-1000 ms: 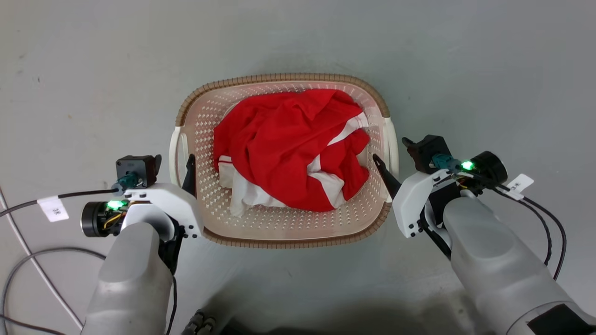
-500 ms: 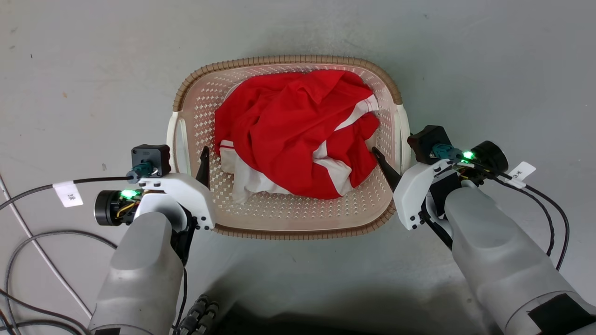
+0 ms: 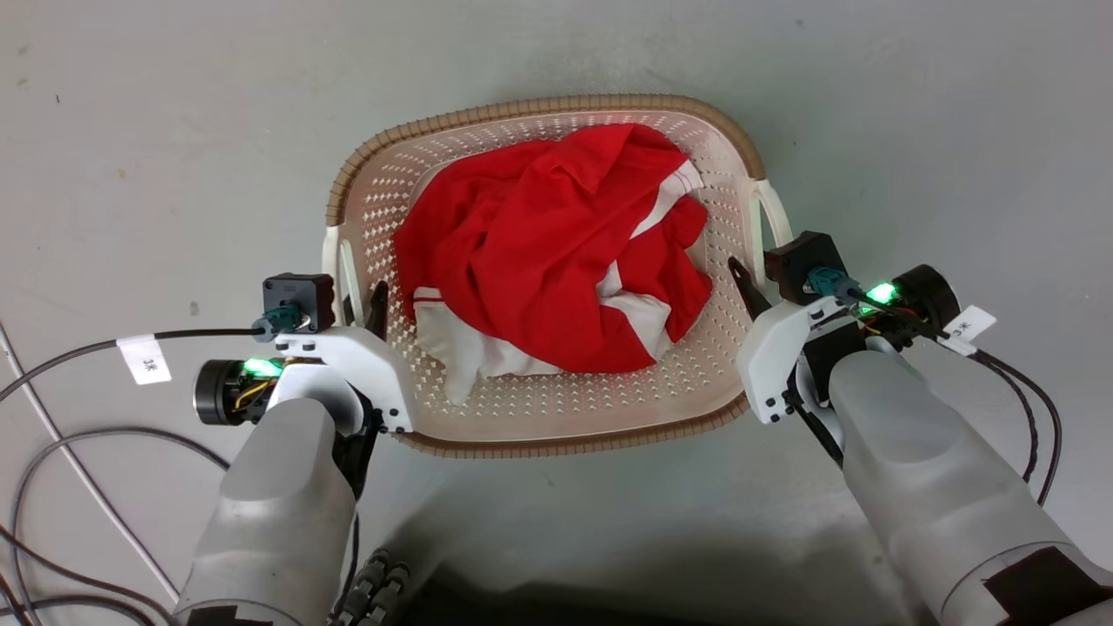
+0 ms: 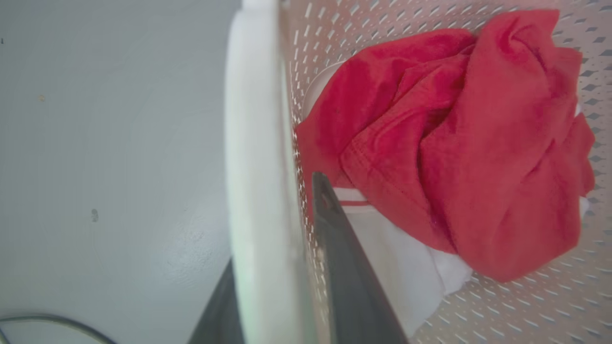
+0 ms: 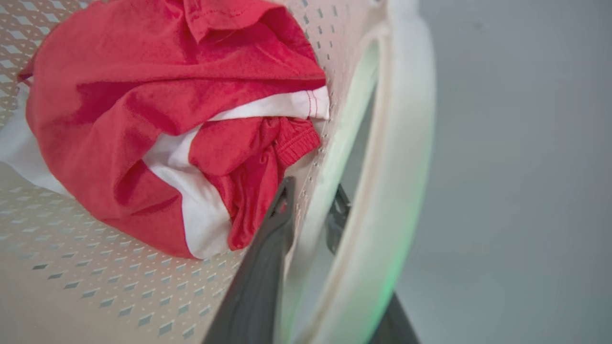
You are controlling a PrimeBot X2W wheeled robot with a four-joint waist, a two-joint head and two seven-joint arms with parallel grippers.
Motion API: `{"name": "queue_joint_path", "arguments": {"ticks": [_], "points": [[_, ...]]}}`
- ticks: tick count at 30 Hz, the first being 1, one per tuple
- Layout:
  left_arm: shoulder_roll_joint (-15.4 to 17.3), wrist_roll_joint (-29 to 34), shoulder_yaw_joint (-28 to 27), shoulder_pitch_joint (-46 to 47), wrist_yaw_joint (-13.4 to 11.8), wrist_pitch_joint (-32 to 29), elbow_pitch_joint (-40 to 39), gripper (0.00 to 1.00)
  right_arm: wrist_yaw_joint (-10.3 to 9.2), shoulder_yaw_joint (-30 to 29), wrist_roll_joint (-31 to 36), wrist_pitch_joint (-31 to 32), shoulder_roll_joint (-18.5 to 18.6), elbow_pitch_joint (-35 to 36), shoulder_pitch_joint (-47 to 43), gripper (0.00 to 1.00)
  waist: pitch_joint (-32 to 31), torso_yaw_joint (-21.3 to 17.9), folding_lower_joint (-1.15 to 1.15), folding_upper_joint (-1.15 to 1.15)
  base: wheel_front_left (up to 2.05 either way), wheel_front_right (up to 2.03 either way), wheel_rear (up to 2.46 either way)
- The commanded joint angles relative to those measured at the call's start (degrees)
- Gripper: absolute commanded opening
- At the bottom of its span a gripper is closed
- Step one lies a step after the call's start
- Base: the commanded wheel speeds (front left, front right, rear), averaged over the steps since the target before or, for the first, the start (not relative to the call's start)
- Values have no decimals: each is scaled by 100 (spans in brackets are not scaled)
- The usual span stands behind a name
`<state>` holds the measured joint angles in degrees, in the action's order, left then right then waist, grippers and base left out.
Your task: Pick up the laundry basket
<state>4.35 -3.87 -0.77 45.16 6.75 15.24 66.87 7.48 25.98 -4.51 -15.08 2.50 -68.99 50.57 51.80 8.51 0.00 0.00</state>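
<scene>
The laundry basket (image 3: pixel 539 109) is cream with perforated walls and a brown woven rim, and it lies between my two arms over the grey floor, slightly turned. A red and white garment (image 3: pixel 556 235) is bundled inside it. My left gripper (image 3: pixel 365 300) is shut on the basket's left side, one finger inside the wall (image 4: pixel 334 229) and the other outside the white handle (image 4: pixel 253 143). My right gripper (image 3: pixel 752 287) is shut across the right wall beside its white handle (image 5: pixel 406 143), with one finger (image 5: pixel 279 210) inside next to the garment (image 5: pixel 143 95).
Grey floor (image 3: pixel 130 130) surrounds the basket. Loose cables (image 3: pixel 61 452) trail over the floor at the lower left, beside my left forearm. A dark part of my base (image 3: pixel 487 600) shows at the bottom edge.
The basket looks larger and has turned slightly, its right end further up the head view. Both grippers moved with it and have now closed on its sides.
</scene>
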Motion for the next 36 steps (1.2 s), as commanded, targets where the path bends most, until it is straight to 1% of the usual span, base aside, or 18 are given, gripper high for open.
{"name": "queue_joint_path", "arguments": {"ticks": [1,9,20,31,36], "points": [[26,12,41,56,-1,-16,10,0,10,31,109,-16,65,-32,19,0,-82,-1,0,0,0,0,0],[29,-50,135,-197,28,-15,106,0,10,198,0,-2,52,-131,-218,0,-619,-45,0,0,0,0,0],[59,-106,271,-639,53,-14,308,0,14,767,-515,285,48,-45,-748,0,-1629,-255,0,0,0,0,0],[118,-72,623,-928,68,-18,561,0,17,1382,-1056,824,48,-157,-1213,0,-2714,-536,0,0,0,0,0],[129,-143,880,-936,65,-206,623,0,32,1650,-1317,1137,48,-173,-1307,0,-3128,-668,0,0,0,0,0]]}}
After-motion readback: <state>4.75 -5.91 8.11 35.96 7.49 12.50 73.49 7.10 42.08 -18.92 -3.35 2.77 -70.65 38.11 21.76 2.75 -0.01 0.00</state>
